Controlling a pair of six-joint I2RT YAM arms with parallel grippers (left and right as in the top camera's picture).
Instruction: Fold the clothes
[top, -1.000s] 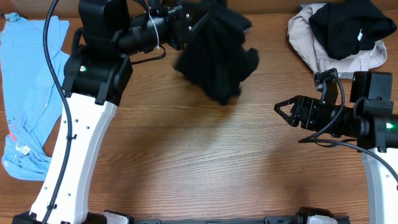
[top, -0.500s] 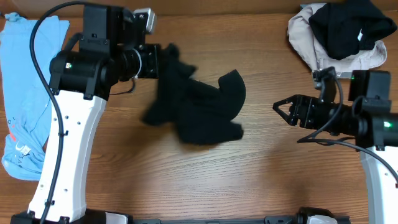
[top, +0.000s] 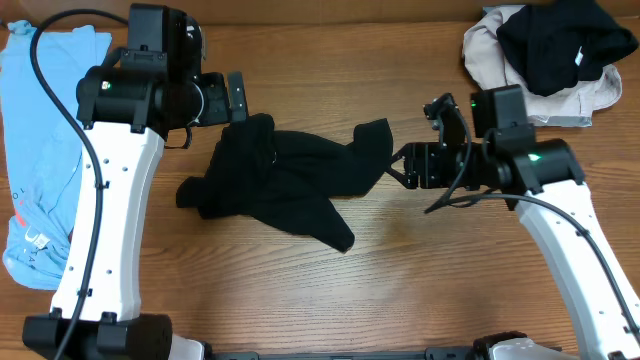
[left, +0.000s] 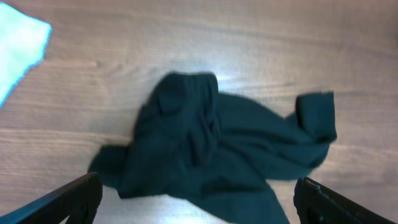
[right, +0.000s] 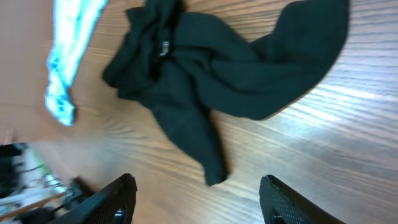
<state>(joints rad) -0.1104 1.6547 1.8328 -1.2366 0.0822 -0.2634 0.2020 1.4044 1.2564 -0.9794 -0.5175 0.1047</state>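
The clothes (top: 275, 185) are lying on the counter (top: 400, 290), filling the middle of the overhead frame, a little left of centre. One part is reaching toward the upper right, another is pointing to the lower right, and a third is sticking out to the left. The left pincer (top: 238, 98) is hanging just beside the upper left edge of the clothes. The right pincer (top: 398, 166) is standing just right of the upper right part. A shirt (top: 45, 150) is lying along the left edge of the frame, well apart from the clothes. In the upper right corner a heap of two other garments (top: 545, 45) is resting, one lying on the other.
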